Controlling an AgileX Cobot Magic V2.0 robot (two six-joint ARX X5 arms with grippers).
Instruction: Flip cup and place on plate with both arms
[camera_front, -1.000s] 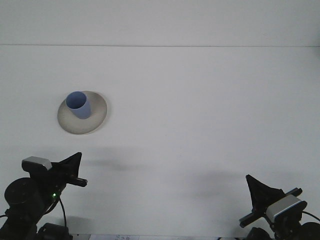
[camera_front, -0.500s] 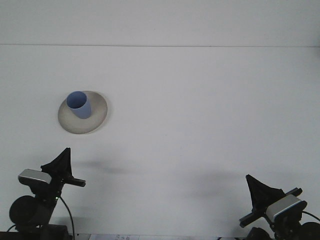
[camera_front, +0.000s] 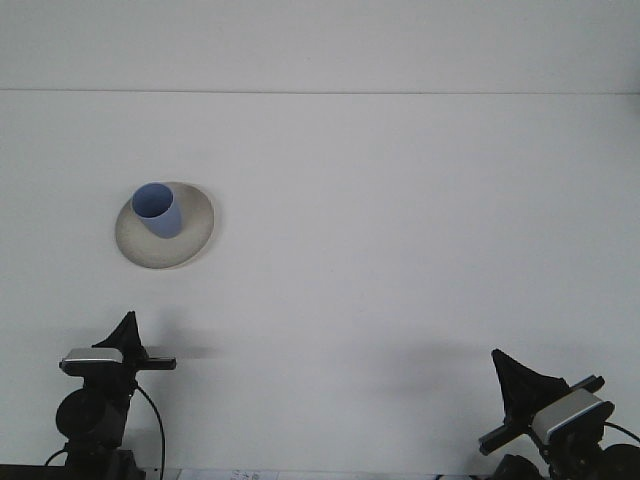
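Grippers are seen only at the near edge of the table: the left gripper (camera_front: 128, 328) at the near left, the right gripper (camera_front: 510, 378) at the near right, the left low, the right well above the table, and both holding nothing. Whether either gripper is apart or together cannot be told from this view. Farther out, the blue cup (camera_front: 158, 209) is found standing mouth-up on the grey plate (camera_front: 195, 232), on the left half of the table (camera_front: 400, 220), its axis roughly upright. The cup lies straight ahead of the left gripper and well apart from it; the right gripper is much farther off, across the table. The task is judged as good as done, with the cup already set on the plate.
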